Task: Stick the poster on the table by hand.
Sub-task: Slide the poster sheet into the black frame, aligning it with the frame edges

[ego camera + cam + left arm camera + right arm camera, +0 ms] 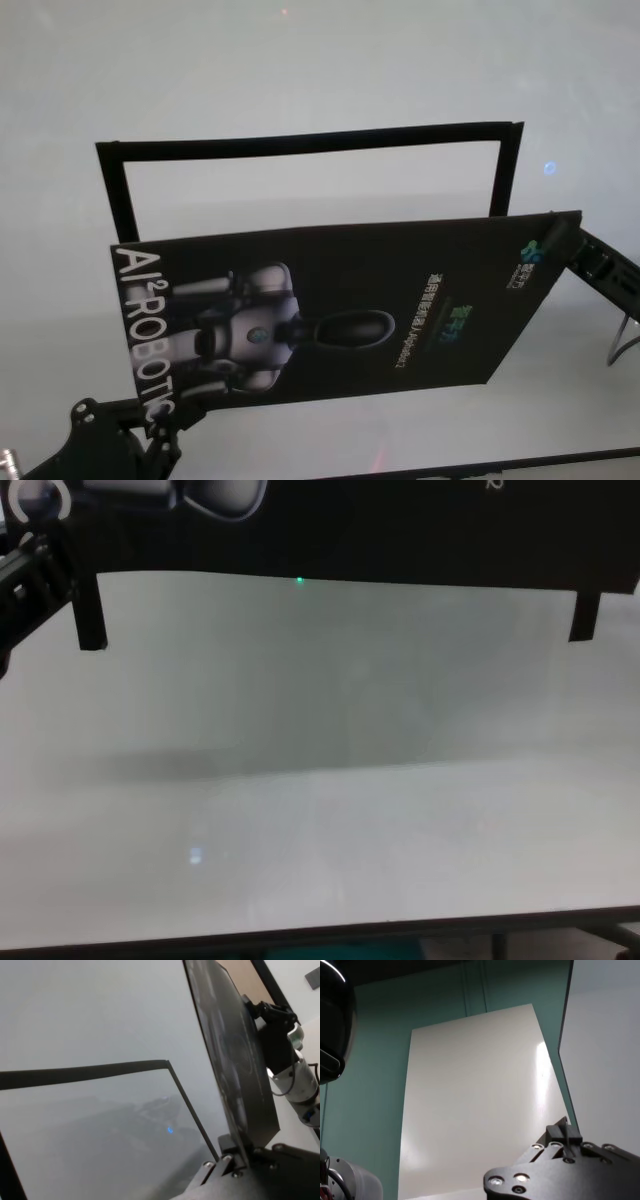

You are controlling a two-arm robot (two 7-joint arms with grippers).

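Observation:
The poster (340, 310) is a black sheet with a grey-white robot picture and white letters, held in the air above the table (300, 60), tilted. My left gripper (150, 425) is shut on its near left corner, as the left wrist view (235, 1160) shows. My right gripper (560, 235) is shut on its far right corner. The right wrist view shows this gripper (565, 1132) against the poster's white back (475, 1105). In the chest view the poster's lower edge (400, 530) hangs above the table (320, 780).
A black rectangular tape outline (300, 142) lies on the table behind the poster, and also shows in the left wrist view (90, 1074). Narrow black strips (90, 615) (583, 615) below the poster's edge in the chest view are the ends of the outline's sides. The table's dark front edge (320, 938) is near.

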